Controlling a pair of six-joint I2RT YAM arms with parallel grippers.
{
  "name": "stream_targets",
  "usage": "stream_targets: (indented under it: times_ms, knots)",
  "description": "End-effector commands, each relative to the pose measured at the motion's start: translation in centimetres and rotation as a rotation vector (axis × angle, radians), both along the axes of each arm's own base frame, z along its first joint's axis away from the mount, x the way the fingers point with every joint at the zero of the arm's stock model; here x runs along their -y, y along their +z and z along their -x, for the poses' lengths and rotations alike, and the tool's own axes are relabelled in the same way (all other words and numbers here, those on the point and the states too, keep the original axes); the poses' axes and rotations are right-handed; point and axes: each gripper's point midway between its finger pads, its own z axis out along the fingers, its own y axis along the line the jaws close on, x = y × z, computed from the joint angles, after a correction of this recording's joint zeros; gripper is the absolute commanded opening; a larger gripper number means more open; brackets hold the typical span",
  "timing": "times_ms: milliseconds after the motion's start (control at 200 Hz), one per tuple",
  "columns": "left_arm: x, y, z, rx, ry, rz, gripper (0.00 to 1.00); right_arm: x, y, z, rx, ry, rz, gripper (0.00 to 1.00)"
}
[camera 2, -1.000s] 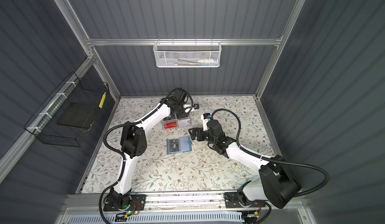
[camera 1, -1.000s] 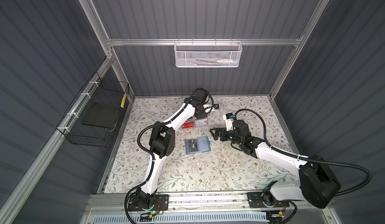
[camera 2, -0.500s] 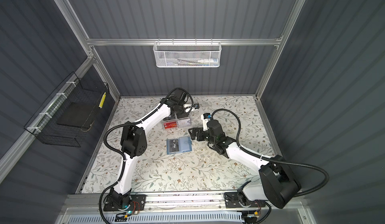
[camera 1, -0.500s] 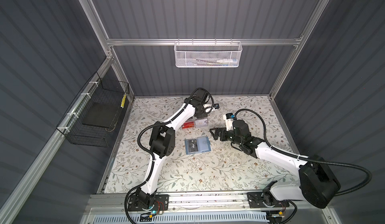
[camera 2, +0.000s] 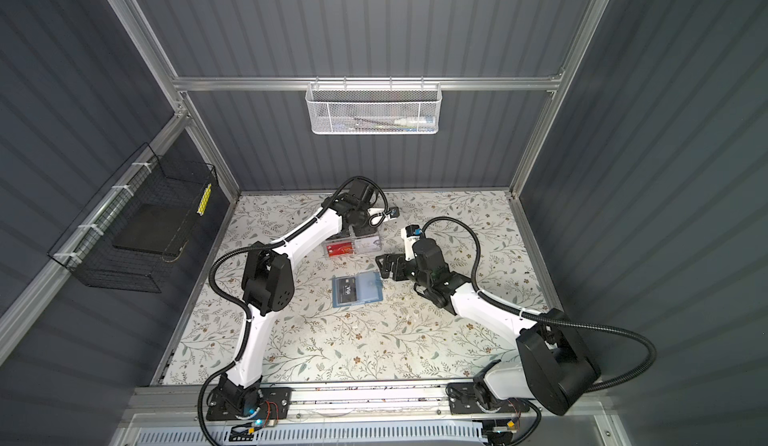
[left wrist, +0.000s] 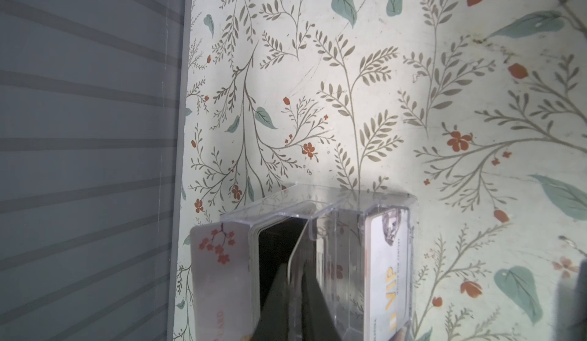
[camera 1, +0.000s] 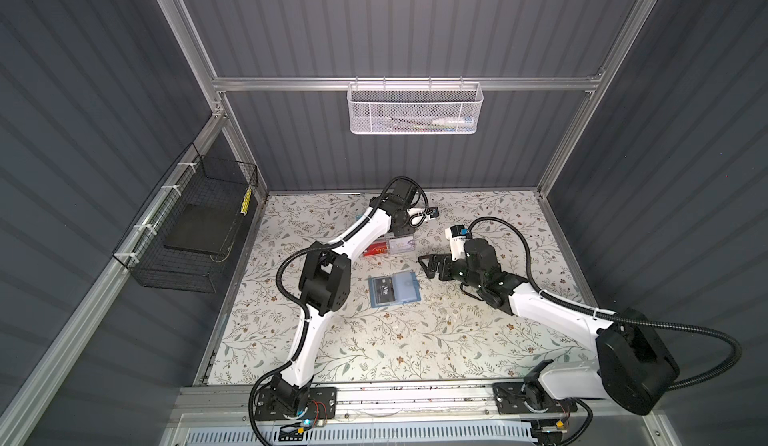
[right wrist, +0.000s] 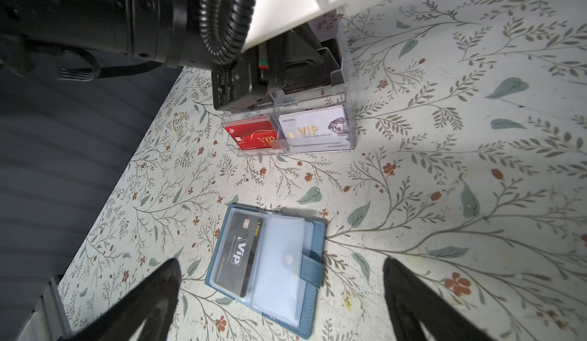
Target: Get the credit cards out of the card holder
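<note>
The slate-blue card holder [camera 1: 406,294] [camera 2: 371,288] [right wrist: 313,253] lies open on the floral table, snap tab out. A black credit card [camera 1: 385,291] [camera 2: 348,290] [right wrist: 238,253] with white "VIP" lettering sits in its left sleeve. My right gripper [camera 1: 424,266] [camera 2: 382,266] [right wrist: 281,263] hovers just right of the holder, open and empty, its fingers straddling it in the right wrist view. My left gripper [left wrist: 293,269] reaches into the clear acrylic rack [camera 1: 390,248] [left wrist: 333,203]. Its jaws are almost together on a thin card seen edge-on.
The rack [right wrist: 346,79] holds a red card [right wrist: 254,133] and a white VIP card [right wrist: 314,126] in front, darker cards behind. It stands close to the back wall [left wrist: 89,133]. A white mesh basket [camera 1: 414,107] hangs on that wall, a black wire basket [camera 1: 195,232] on the left wall.
</note>
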Motion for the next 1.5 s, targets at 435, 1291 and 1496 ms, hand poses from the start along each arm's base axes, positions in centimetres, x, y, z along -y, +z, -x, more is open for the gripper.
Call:
stream_targets:
  times_ms: [435,1291,1496]
  knots:
    - [0.3,-1.2,0.1,0.01,-0.009,-0.022,0.19,-0.2,0.4,-0.2,0.008,0.007,-0.018,0.99]
    - [0.5,-1.4,-0.4,0.13,0.053,0.05,0.33,-0.4,0.7,0.0,0.01,0.016,-0.031,0.99]
    - [0.4,-0.7,-0.1,0.163,0.066,0.094,0.37,-0.4,0.6,0.0,0.005,0.018,-0.031,0.99]
